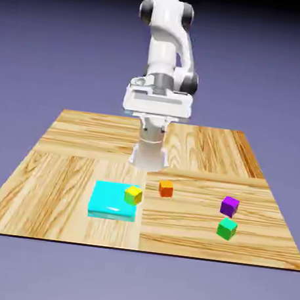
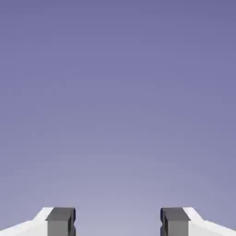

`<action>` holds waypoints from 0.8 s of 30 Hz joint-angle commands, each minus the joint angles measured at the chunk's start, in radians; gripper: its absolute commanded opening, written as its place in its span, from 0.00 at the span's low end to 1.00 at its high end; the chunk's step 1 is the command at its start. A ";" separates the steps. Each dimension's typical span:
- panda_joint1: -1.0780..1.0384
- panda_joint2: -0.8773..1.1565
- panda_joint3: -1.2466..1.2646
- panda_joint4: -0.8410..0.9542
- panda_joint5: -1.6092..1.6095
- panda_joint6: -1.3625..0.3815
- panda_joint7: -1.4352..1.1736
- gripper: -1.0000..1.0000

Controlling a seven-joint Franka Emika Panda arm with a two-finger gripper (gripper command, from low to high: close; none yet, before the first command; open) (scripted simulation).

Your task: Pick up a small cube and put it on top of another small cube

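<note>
White arm (image 1: 167, 42), grey fingers (image 2: 61, 221)

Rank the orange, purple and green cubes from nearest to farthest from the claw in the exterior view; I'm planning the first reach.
Measured from the open claw, held high above the table's far side:
1. Orange cube, near the middle.
2. Purple cube, toward the exterior view's right.
3. Green cube, also right, just nearer the front edge than the purple one.

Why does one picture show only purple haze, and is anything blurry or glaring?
Hand view: only plain backdrop beyond the open gripper, evenly lit, no table visible. Exterior view: slightly soft, with a faint sheen on the cyan block and small shadows beside the purple cube.
</note>
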 commanded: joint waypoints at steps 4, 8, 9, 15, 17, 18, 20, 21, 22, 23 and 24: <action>-0.035 0.145 0.104 0.061 0.054 -0.095 0.105 0.50; -0.070 0.290 0.209 0.121 0.109 -0.190 0.211 0.50; -0.078 0.326 0.235 0.136 0.122 -0.214 0.237 0.50; -0.131 0.544 0.391 0.227 0.204 -0.356 0.395 0.50; -0.148 0.616 0.444 0.257 0.231 -0.404 0.448 0.50; -0.157 0.652 0.470 0.272 0.245 -0.428 0.475 0.50; -0.174 0.725 0.522 0.303 0.272 -0.475 0.527 0.50; -0.183 0.761 0.548 0.318 0.285 -0.499 0.554 0.50; -0.192 0.797 0.574 0.333 0.299 -0.523 0.580 0.50; -0.201 0.834 0.600 0.348 0.313 -0.547 0.606 0.50; -0.209 0.870 0.626 0.363 0.326 -0.570 0.633 0.50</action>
